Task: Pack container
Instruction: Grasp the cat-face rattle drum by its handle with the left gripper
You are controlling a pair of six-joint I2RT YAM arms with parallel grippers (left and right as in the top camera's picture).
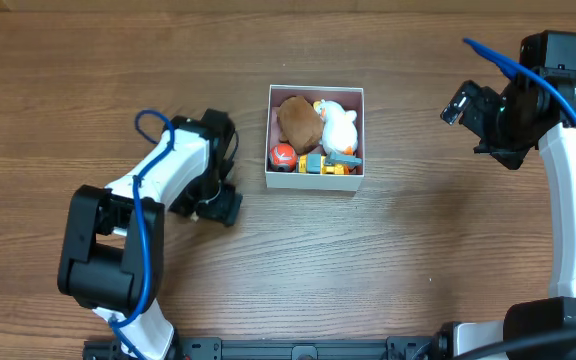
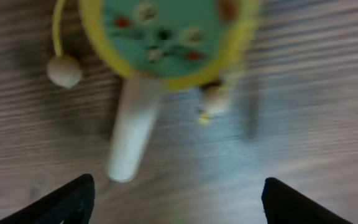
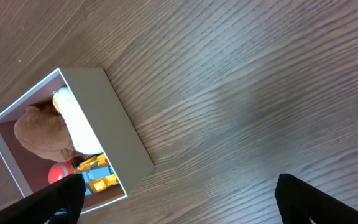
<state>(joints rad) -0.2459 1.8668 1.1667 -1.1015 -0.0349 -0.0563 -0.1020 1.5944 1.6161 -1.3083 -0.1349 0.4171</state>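
Left gripper jaws are spread and empty; the yellow-rimmed, teal-faced toy drum lies ahead at 12 o'clock, its white stick handle pointed back toward 7 o'clock. The white-walled, pink-lined square cardboard container, partly filled, is noted at 2 o'clock overhead, nearer this arm than the right gripper, also spread.

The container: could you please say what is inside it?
The container holds a brown plush, a white duck, a red ball and a yellow-blue truck; anything beneath them is hidden.
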